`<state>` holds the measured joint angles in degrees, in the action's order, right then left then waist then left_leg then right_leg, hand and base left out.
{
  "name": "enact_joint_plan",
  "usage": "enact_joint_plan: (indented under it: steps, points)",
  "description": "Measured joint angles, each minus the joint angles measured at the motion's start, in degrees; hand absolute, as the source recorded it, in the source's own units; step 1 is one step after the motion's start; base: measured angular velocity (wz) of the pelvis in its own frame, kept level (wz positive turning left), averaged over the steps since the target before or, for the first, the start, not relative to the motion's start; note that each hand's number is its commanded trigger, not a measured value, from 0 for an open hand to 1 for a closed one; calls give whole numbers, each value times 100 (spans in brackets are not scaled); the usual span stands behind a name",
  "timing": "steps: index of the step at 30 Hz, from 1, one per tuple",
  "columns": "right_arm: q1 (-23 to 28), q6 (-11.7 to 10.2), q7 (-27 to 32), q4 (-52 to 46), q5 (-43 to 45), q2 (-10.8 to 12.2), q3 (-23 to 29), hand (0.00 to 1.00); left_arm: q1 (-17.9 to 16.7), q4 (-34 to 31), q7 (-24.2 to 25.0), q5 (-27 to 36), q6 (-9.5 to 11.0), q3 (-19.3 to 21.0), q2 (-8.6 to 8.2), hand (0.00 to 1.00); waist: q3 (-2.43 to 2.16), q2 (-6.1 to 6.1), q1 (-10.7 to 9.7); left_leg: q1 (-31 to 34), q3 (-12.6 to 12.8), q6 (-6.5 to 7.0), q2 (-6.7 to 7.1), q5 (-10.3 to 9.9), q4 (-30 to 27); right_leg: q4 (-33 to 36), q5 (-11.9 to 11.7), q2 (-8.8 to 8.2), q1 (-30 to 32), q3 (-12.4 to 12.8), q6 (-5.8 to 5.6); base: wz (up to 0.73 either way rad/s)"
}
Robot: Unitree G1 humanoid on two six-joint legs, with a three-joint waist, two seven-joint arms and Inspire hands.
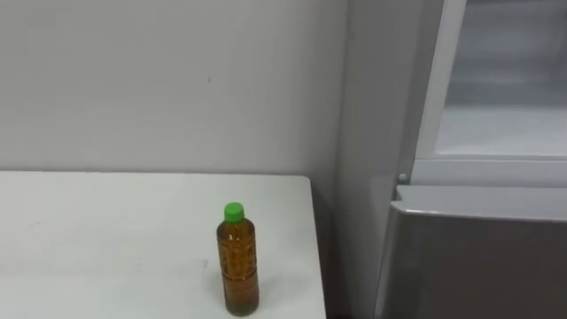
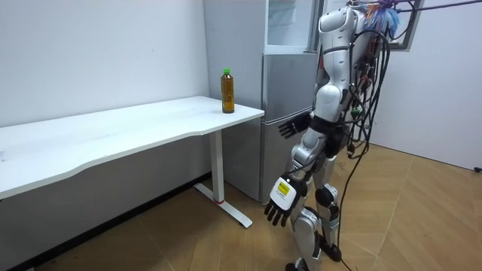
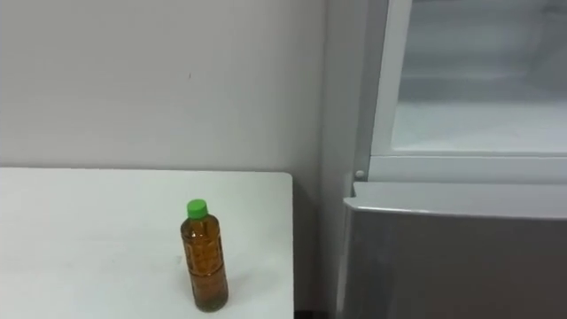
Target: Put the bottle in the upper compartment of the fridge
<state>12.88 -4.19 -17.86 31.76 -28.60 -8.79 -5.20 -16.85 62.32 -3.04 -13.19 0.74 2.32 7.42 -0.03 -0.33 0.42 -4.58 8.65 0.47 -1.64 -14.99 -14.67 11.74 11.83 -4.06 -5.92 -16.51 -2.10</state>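
Left hand hangs low beside the thigh in the room view, fingers loosely spread and holding nothing. The right hand is raised to about waist height, fingers relaxed and empty, close to the grey lower fridge door. The robot stands upright on the wooden floor, just off the end of the white surface, with the fridge before it and to its right.

The bottle, amber liquid under a green cap, stands upright near the surface's end beside the fridge, clear of the wall and well apart from both hands. From the head it lies ahead and to the left, while the upper fridge compartment is up and to the right, apparently open with its pale interior showing.

The bottle's long axis is vertical, so a sideways wrap round its body looks the natural grasp. The left hand is on the bottle's side but has to rise from low down. The right hand is already raised and nearer the fridge. The right hand is already moving, the left still, but the whole task remains
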Motion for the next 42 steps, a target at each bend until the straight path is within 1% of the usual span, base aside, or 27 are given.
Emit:
enact_joint_plan:
  steps: [1, 4, 6, 8, 10, 12, 14, 17, 19, 21, 25, 28, 31, 34, 36, 38, 42]
  points:
    - [37, 9, 0, -322, 18, -2, -43, 0, -3, -55, 17, 1, -14, -27, 12, 0, 20, 13, 2, 6, 1, 0, -3, 0, -1, 2, 0, 3, 6, 3, 0, 0]
    - [75, 58, -8, -986, 148, -1, -71, 0, -11, -59, 106, -6, -82, -24, 28, 0, 22, 26, 42, 6, -2, -1, -4, 0, 25, 3, 0, 3, -10, -10, 0, 0]
    - [59, 54, -41, -1149, 150, -1, -97, 0, -2, -59, 151, -5, -93, -25, 42, 0, 19, 8, 50, 4, -15, -1, -3, -1, 28, 4, 0, 3, -25, -33, 0, 5]
    - [67, 74, -54, -1327, 175, -3, -167, 0, -26, -106, 179, 3, -118, -27, 45, 0, 22, -14, 115, 21, -26, -3, -5, -5, 27, 9, 0, 2, -17, -53, 1, 2]
    - [64, 167, -54, -1584, 185, -11, -247, 0, -23, -187, 215, 2, -174, -57, 46, 0, 18, -23, 129, 62, -31, -3, -6, -6, 17, 39, -1, 2, 0, -55, 2, 0]
    - [64, 190, -74, -1891, 184, -15, -316, 0, -41, -221, 223, 4, -199, -146, 60, 0, 19, -22, 154, 98, -34, -3, -13, -5, -15, 93, -1, 0, 47, -50, 2, 0]
    - [58, 198, -32, -2224, 169, -52, -405, 0, -35, -233, 218, 9, -196, -262, 101, 0, 7, -46, 175, 102, -47, -3, -15, -5, -24, 99, -2, 1, 38, -61, 4, 2]
    - [54, 216, -28, -2488, 163, -163, -410, 0, -44, -232, 217, 7, -193, -363, 128, 0, 12, -56, 168, 127, -62, -3, -17, -5, -75, 109, -5, 0, 34, -74, 7, 1]
    - [16, 210, -27, -2670, 95, -187, -437, 0, -25, -251, 224, 3, -192, -436, 154, 0, 13, -64, 172, 140, -73, -3, -22, -6, -85, 117, -8, 4, 41, -77, 12, 2]
    - [-111, 210, -21, -2740, 65, -199, -483, 0, -18, -253, 235, -2, -190, -444, 158, 0, 14, -61, 181, 140, -74, -4, -27, -6, -75, 134, -13, 7, 47, -74, 21, 0]
    - [-269, 210, 28, -2946, -253, -273, -479, 0, -8, -283, 283, -6, -193, -439, 203, 0, 15, -59, 336, 159, -81, -5, -43, -6, -82, 194, -21, 8, 111, -72, 33, -2]
    - [-372, 210, 74, -3045, -314, -317, -479, 0, 37, -292, 284, -7, -193, -421, 235, 0, 14, -49, 448, 153, -87, -6, -51, -5, -82, 193, -28, 11, 125, -70, 45, 0]
    - [-502, 207, 89, -3047, -314, -394, -482, 0, 6, -292, 286, -3, -192, -417, 256, 0, 12, -60, 492, 163, -97, -9, -54, -2, -87, 193, -29, 12, 115, -88, 47, 0]
    - [-622, 203, 165, -3047, -316, -475, -481, 0, 0, -291, 374, -4, -192, -396, 257, 0, -7, -99, 504, 200, -95, -10, -55, -2, -96, 194, -32, 15, 128, -84, 51, 0]
    - [-621, 193, 200, -3047, -315, -498, -481, 0, -19, -290, 384, -4, -192, -358, 258, 0, -13, -116, 555, 198, -98, -10, -57, -2, -97, 194, -32, 18, 125, -86, 51, 0]
    - [-622, 175, 223, -3047, -313, -499, -482, 0, -15, -292, 399, -6, -192, -358, 275, 0, -7, -148, 612, 204, -100, -10, -59, -2, -109, 190, -32, 20, 122, -89, 51, 0]
    - [-625, 174, 220, -3047, -314, -495, -486, 0, 4, -296, 424, -5, -159, -357, 308, 0, -3, -182, 655, 215, -97, -11, -60, -3, -100, 183, -33, 18, 113, -125, 49, 3]
